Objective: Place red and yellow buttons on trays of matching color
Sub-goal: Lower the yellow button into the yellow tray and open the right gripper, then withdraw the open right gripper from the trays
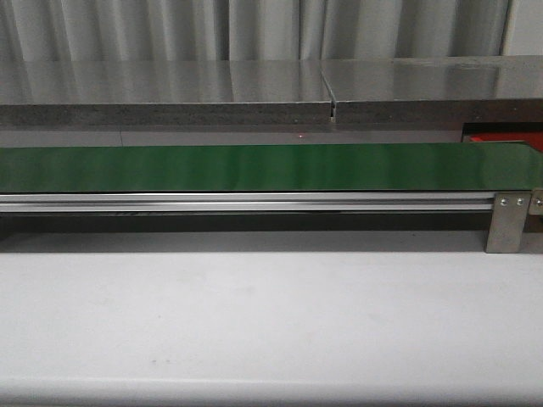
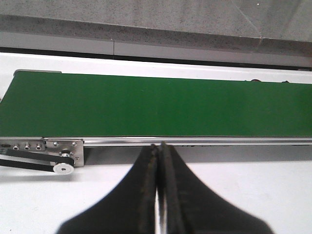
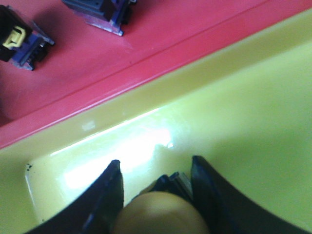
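Right gripper (image 3: pixel 156 168) holds the yellow button (image 3: pixel 161 214) low over the yellow tray (image 3: pixel 234 112); release gently; left gripper (image 2: pixel 158 148) jaws pressed together, empty.

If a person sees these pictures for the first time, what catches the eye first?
The long green belt crosses the front view from side to side with nothing on it. In the right wrist view, the right gripper holds a yellow button over the bright yellow tray, beside the red tray with two dark pieces.

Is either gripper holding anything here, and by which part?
The right gripper holds a rounded yellow button between its fingers, over the yellow tray; exact grip part is hidden. The left gripper is shut, empty.
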